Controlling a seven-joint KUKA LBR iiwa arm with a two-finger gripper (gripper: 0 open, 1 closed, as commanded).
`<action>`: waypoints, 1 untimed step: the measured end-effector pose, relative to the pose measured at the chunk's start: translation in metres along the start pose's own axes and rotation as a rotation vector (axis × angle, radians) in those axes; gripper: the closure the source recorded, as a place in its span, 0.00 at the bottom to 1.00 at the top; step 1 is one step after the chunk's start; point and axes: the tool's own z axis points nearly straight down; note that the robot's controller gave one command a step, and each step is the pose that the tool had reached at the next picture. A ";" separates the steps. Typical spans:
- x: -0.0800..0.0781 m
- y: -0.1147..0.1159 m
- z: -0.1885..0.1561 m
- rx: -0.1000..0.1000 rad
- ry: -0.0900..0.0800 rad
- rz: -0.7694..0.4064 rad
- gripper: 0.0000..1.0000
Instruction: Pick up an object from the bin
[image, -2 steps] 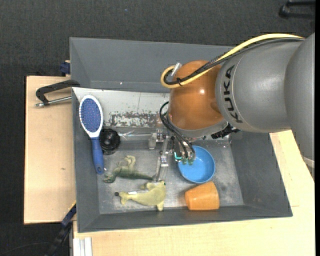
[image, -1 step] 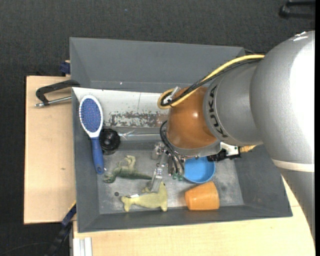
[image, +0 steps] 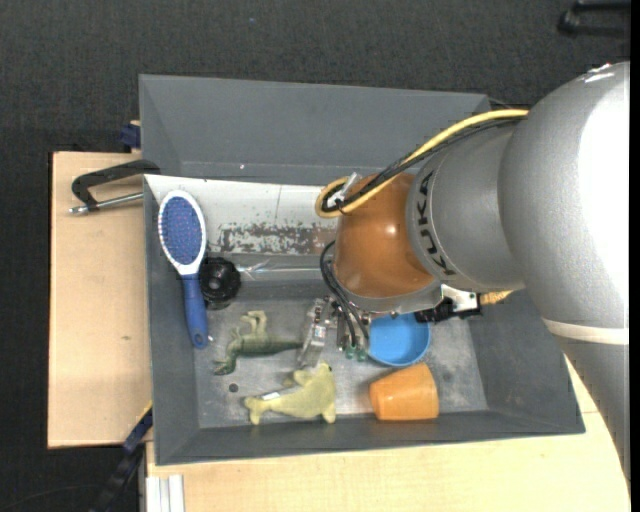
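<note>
My gripper hangs low in the middle of the bin, below the orange wrist cover, with its metal fingers pointing down. Left of the fingers lies a dark green toy lizard. Just below them a pale yellow-green rubbery animal figure lies on the bin floor. A blue bowl sits right beside the gripper on its right, partly hidden by the wrist. An orange cup lies on its side below the bowl. I see nothing between the fingers.
A blue hairbrush lies along the bin's left side, with a small black round object next to its handle. The arm covers the bin's right and back parts.
</note>
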 end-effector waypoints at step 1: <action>-0.010 0.011 -0.151 -0.006 -0.014 0.025 1.00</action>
